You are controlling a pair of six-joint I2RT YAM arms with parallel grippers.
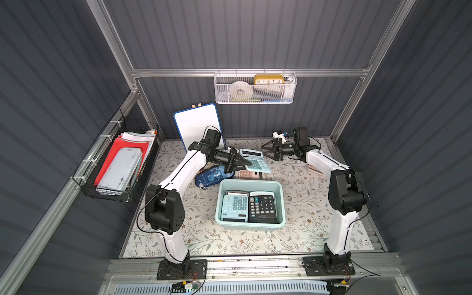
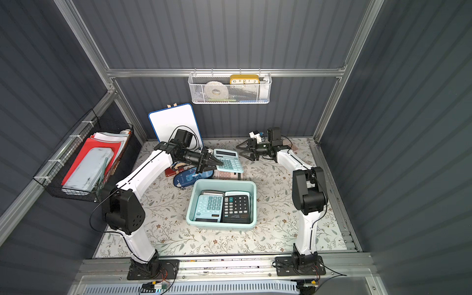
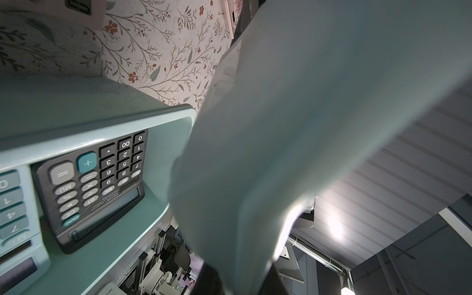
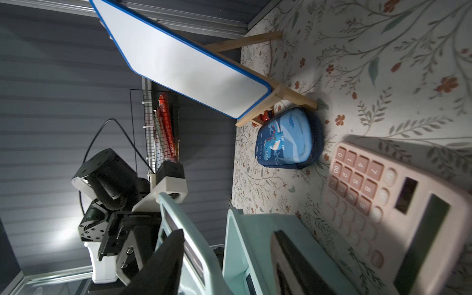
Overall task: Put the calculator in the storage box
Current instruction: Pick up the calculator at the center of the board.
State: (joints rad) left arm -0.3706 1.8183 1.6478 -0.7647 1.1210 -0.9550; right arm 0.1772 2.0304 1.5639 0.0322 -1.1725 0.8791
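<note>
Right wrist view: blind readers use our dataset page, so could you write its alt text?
The left end effector holds a pale teal calculator near the mint storage box. A pink calculator, a blue dinosaur pencil case and a propped whiteboard sit on the floral table.

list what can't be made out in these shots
pink calculator: in both top views, mostly covered by the held calculator
storage box: left wrist view, partly blocked by the held calculator's blurred back
white mesh basket contents: in both top views, too small behind mesh
</note>
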